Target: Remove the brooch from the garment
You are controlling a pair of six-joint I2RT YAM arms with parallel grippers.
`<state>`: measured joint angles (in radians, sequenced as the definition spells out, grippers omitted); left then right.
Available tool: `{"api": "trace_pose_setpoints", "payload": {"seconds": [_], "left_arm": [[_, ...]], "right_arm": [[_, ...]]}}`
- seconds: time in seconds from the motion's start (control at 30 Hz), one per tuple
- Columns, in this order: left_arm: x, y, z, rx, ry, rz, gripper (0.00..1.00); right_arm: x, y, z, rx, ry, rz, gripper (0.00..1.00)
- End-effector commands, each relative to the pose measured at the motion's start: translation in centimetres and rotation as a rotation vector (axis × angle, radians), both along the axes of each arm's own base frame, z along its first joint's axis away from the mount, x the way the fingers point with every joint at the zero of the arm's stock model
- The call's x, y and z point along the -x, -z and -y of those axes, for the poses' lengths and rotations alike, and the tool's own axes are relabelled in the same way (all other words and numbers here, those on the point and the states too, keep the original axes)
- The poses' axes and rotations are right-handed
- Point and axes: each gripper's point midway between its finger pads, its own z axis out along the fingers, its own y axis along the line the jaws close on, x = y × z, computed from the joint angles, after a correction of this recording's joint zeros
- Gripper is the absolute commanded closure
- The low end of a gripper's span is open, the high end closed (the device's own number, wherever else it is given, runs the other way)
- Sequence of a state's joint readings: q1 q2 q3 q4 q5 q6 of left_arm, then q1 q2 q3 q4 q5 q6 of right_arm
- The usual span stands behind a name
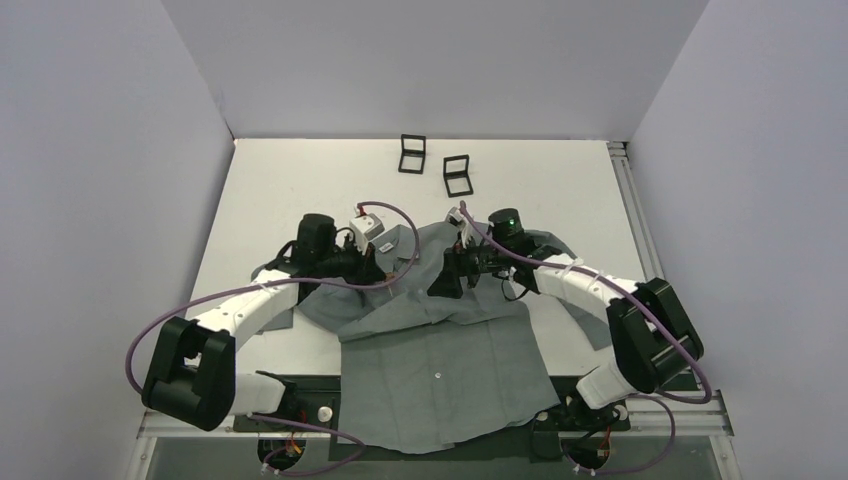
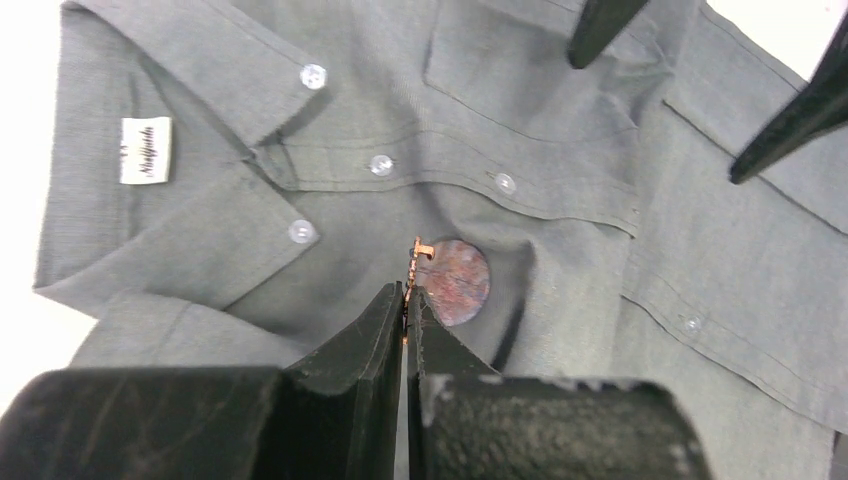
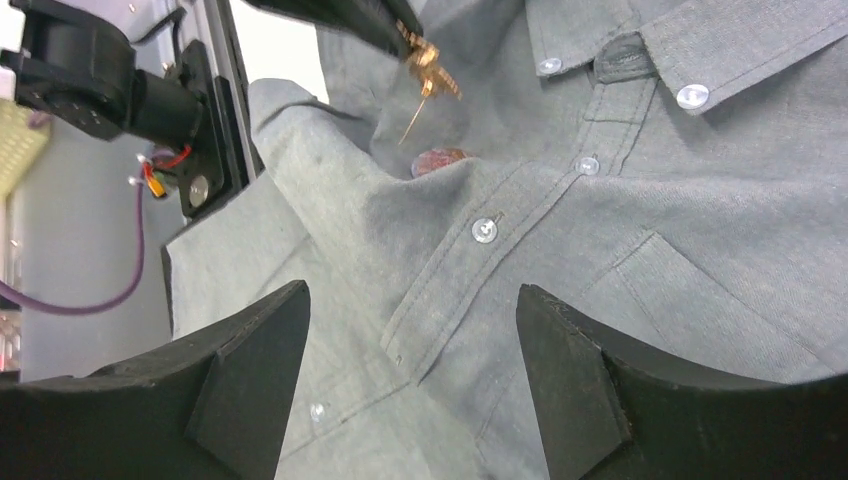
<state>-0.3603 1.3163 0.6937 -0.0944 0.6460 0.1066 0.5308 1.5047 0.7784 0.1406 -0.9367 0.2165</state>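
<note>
The garment (image 1: 440,370), a grey collared shirt, lies spread on the table, collar toward the far side. The brooch's reddish-brown disc (image 2: 458,281) rests on the cloth below the collar; in the right wrist view a fold half hides the disc (image 3: 437,160). My left gripper (image 2: 410,295) is shut on a small copper pin piece (image 3: 426,66) at the disc's left edge, its needle pointing down at the cloth. Whether pin and disc are joined I cannot tell. My right gripper (image 3: 412,295) hangs open over the button placket, nothing between its fingers (image 2: 598,30).
Two small black square open frames (image 1: 412,153) (image 1: 457,174) stand at the far side of the white table (image 1: 300,180). A white label (image 2: 146,150) sits inside the collar. White buttons (image 3: 484,230) run down the placket. Both arms meet over the collar area.
</note>
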Motion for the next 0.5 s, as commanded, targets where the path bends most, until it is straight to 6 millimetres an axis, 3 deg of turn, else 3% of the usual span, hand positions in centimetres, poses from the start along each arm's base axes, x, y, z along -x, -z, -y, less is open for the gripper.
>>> {"api": "trace_pose_setpoints", "payload": {"seconds": [0.0, 0.17, 0.47], "left_arm": [[-2.7, -2.1, -1.0, -0.039, -0.050, 0.081, 1.00], [-4.4, -2.3, -1.9, -0.131, -0.072, 0.161, 1.00], [-4.8, -2.0, -5.2, -0.346, -0.092, 0.323, 1.00]], "right_arm": [[0.7, -2.0, 1.8, 0.124, -0.095, 0.119, 0.28], [0.9, -3.8, 2.7, 0.124, -0.100, 0.177, 0.27], [1.1, -4.1, 2.8, 0.059, -0.065, 0.186, 0.27]]}}
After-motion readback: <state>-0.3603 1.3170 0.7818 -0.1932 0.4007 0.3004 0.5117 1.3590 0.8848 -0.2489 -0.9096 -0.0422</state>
